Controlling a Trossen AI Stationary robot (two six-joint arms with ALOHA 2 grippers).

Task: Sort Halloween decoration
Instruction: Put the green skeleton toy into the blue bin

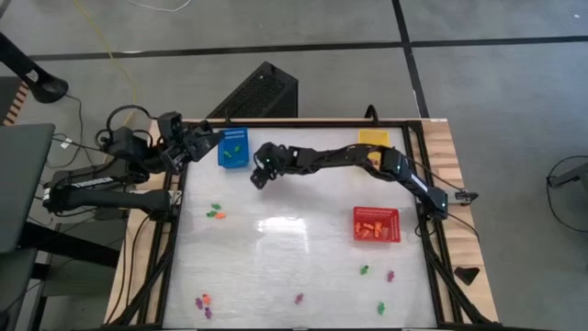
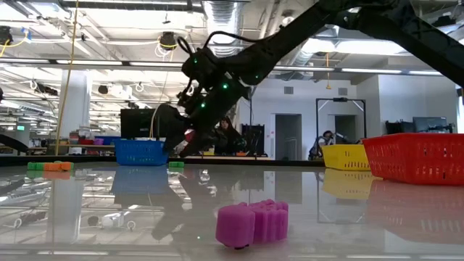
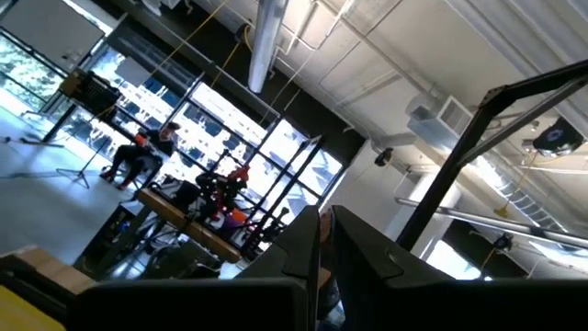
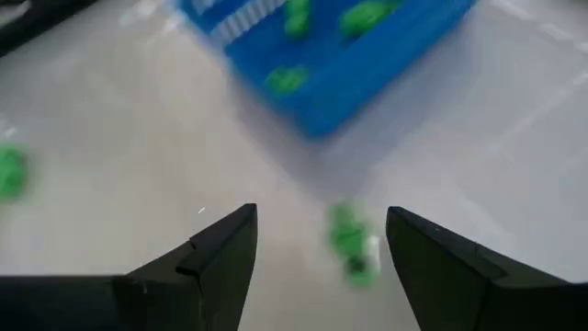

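Observation:
Small orange, green and purple Halloween decoration pieces lie scattered on the white table (image 1: 303,248), one purple piece (image 2: 251,223) close to the low camera. My right gripper (image 4: 322,213) is open, slanting down just beside the blue basket (image 4: 331,64), which holds green pieces (image 4: 363,16). A blurred green piece (image 4: 349,241) shows beyond the gap between its fingers, apart from both; whether it lies on the table I cannot tell. My left gripper (image 3: 323,221) is shut, most likely on something small, raised and pointing upward at the table's far left corner (image 1: 207,140).
A red basket (image 1: 377,224) with orange pieces stands at the right, and a yellow basket (image 1: 373,138) sits at the far edge under my right arm. Loose pieces lie at the left (image 1: 216,213) and along the near edge (image 1: 204,302). The table's middle is bare.

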